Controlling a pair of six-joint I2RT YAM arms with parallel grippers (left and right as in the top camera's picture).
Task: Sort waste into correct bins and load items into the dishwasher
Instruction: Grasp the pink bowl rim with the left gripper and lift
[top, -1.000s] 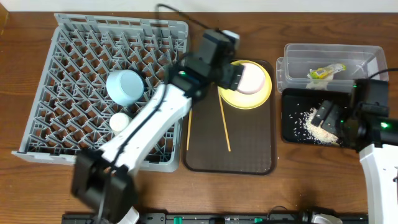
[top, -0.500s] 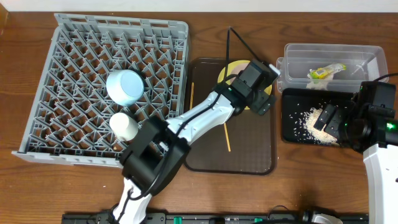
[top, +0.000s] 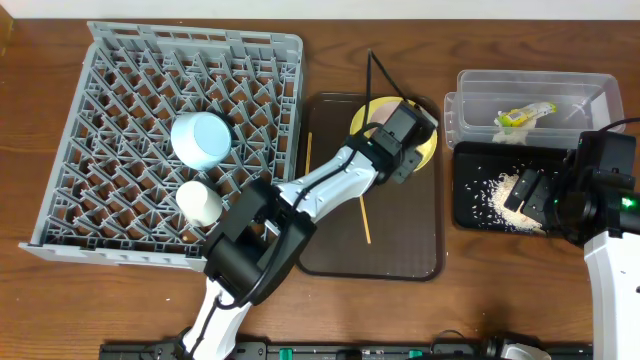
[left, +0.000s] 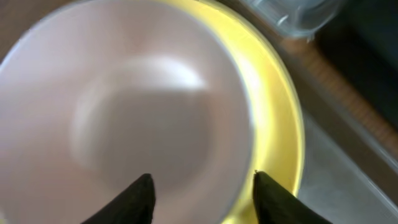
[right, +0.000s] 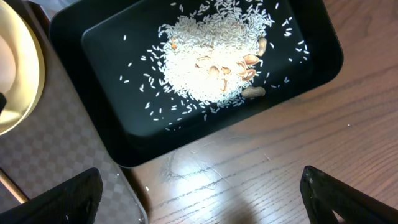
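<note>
The white bowl (left: 137, 99) sits on the round yellow plate (left: 273, 112) at the far end of the brown serving tray (top: 400, 255). My left gripper (top: 400, 138) is low over it and open. In the left wrist view (left: 202, 186) one finger is inside the bowl and one is outside its rim. My right gripper (right: 199, 205) is open and empty, above the wood beside the black tray (right: 93, 50) holding rice scraps (right: 205, 68). The wrapper (top: 522, 115) lies in the clear tub (top: 480, 85). The blue bowl (top: 202, 140) and white cup (top: 200, 203) sit in the grey rack (top: 130, 60).
Two chopsticks (top: 361, 215) lie on the brown serving tray, one near its left edge (top: 306, 160). The tray sits between the rack and the two bins. A black cable (top: 380, 75) runs from the left arm toward the table's far edge.
My left arm swung right across the plate, then drew back a little, now lower over the white bowl. The right arm shifted slightly right and has held still since.
</note>
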